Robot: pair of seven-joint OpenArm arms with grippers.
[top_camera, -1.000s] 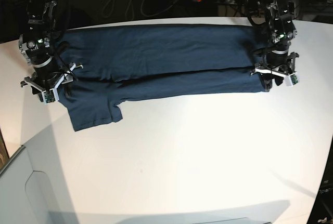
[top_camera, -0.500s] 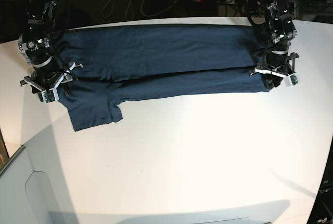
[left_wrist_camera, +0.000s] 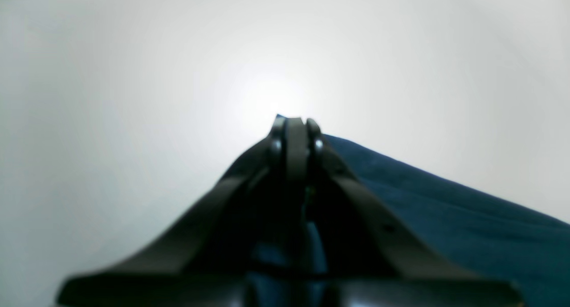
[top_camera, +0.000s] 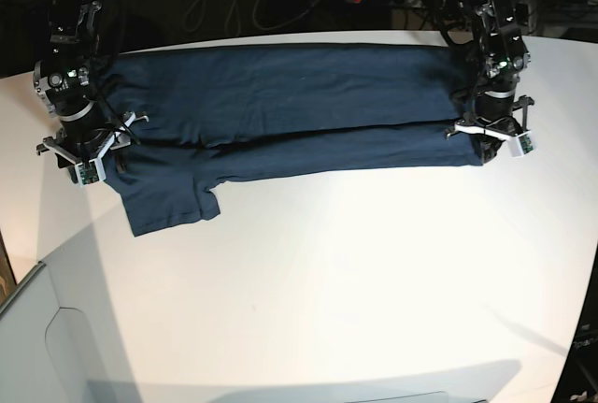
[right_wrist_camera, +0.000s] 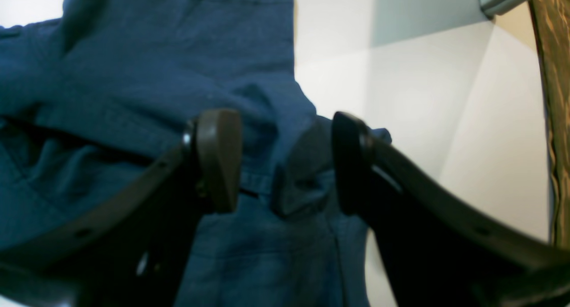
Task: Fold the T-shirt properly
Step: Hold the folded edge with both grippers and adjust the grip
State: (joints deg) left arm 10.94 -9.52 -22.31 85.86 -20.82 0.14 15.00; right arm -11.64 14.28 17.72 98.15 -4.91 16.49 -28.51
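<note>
Your left gripper (top_camera: 492,144) is pinched together, apparently on the T-shirt (top_camera: 280,94) hem. Your right gripper (right_wrist_camera: 285,160) stands apart over bunched cloth; close it before lifting evenly.

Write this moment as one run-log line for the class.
stage: second fold, gripping | left gripper: shut on T-shirt corner | right gripper: jaws open over shirt's shoulder | table: shirt flat

Both arms reach down from the far side of the scene, one at each end, wrists pointing downward. The left gripper (top_camera: 494,144) at the scene's right has its jaws pressed together. The right gripper (top_camera: 86,162) at the scene's left holds its jaws spread apart, fingertips (right_wrist_camera: 218,160) well separated.
</note>
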